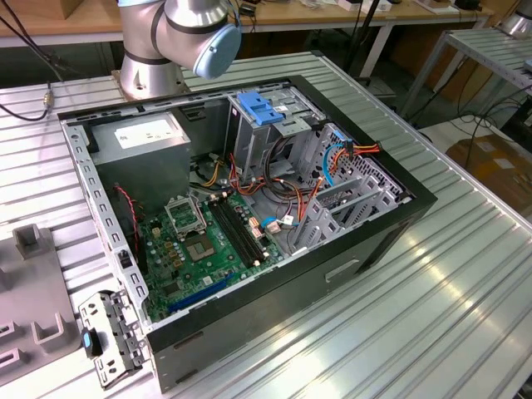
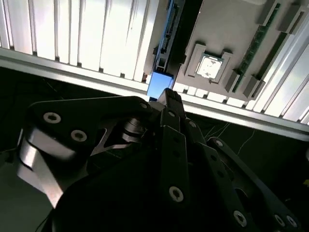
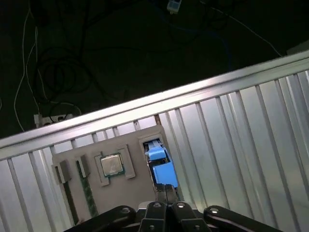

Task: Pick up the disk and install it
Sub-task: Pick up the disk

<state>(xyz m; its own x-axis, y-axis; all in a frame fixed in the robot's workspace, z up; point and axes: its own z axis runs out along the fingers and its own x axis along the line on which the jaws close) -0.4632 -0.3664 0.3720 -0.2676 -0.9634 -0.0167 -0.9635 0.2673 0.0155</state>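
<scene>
Progress: early, by judgement. Disk (image 3: 159,162) stands on edge in slot of grey fixture tray (image 3: 130,145); not lifted, not installed.
End effector (image 3: 166,189) close at disk's end, fingers drawn narrow, tips together, gripping nothing visible.
Exterior view: open computer case (image 1: 332,274) mid ribbed metal surface (image 1: 432,316); blue bracket (image 1: 259,110) at 12 o'clock inside; tray at 8 o'clock of case.
Room: workbench (image 1: 75,21) behind, cardboard box (image 1: 490,158) at 3 o'clock.

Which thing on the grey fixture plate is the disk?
In the first wrist view, find the grey fixture plate on the ribbed metal table. The disk stands on edge in the slot along one side of it, just ahead of the gripper. It alone is bright blue; beside it sit a square silver chip and thin green memory sticks.
</scene>
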